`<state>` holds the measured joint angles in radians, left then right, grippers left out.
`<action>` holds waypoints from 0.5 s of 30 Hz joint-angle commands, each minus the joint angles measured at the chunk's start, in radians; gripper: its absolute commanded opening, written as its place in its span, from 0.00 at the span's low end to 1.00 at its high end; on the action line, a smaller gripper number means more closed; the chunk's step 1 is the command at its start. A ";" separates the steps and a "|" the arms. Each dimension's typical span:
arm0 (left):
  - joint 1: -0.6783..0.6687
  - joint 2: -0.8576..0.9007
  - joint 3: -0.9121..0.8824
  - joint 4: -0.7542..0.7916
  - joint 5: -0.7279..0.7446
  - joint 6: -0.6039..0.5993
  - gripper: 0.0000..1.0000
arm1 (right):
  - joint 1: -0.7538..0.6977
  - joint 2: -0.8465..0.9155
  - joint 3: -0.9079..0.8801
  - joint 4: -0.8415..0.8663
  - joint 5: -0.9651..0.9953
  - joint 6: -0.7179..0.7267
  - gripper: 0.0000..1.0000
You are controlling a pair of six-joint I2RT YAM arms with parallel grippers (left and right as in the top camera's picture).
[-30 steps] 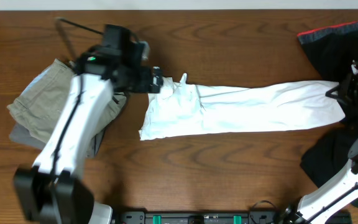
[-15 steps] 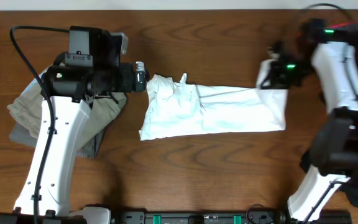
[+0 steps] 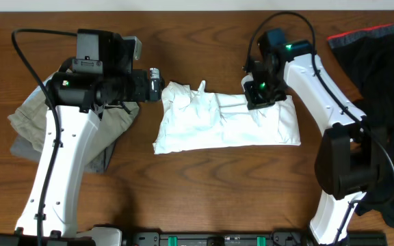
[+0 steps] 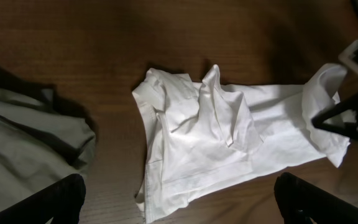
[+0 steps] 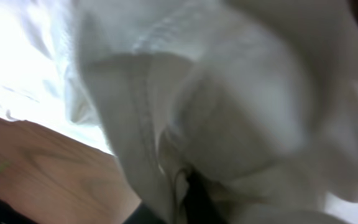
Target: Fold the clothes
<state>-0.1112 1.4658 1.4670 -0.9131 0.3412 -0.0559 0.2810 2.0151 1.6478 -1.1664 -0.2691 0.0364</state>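
Observation:
The white T-shirt [image 3: 217,126] lies in a narrow band across the middle of the wooden table, its print hidden. Its right end is doubled back to the left over the rest. My right gripper [image 3: 260,101] is shut on that doubled end and holds it over the shirt's middle; white cloth [image 5: 216,118] fills the right wrist view. My left gripper [image 3: 157,83] is open and empty, hovering just left of the shirt's bunched left end. The left wrist view shows the shirt [image 4: 229,143] lying between my open fingers [image 4: 179,198].
A khaki-beige folded garment [image 3: 40,116] lies at the left edge, partly under my left arm, and shows in the left wrist view [image 4: 23,143]. A black garment with a red stripe [image 3: 382,55] lies at the right edge.
My right gripper has carried the shirt's right end leftward over the shirt, so the band is far shorter. My left arm drew back from the left end, then stayed still.

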 commanded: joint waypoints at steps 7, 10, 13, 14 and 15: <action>0.006 -0.005 0.011 -0.003 0.010 -0.008 0.99 | 0.032 -0.016 -0.023 0.016 -0.090 -0.009 0.43; 0.006 -0.005 0.011 -0.003 0.010 -0.008 0.99 | 0.010 -0.016 -0.023 0.029 -0.074 -0.008 0.41; 0.006 -0.005 0.011 -0.005 0.010 -0.008 0.99 | -0.037 -0.016 -0.023 0.030 -0.046 -0.002 0.34; 0.006 -0.005 0.011 -0.007 0.010 -0.008 0.99 | -0.056 -0.016 -0.023 0.030 -0.010 0.016 0.27; 0.006 -0.005 0.011 -0.008 0.010 -0.008 0.99 | -0.079 -0.016 -0.023 0.029 0.037 0.041 0.17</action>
<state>-0.1112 1.4658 1.4670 -0.9157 0.3412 -0.0559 0.2646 2.0151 1.6283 -1.1381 -0.3119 0.0387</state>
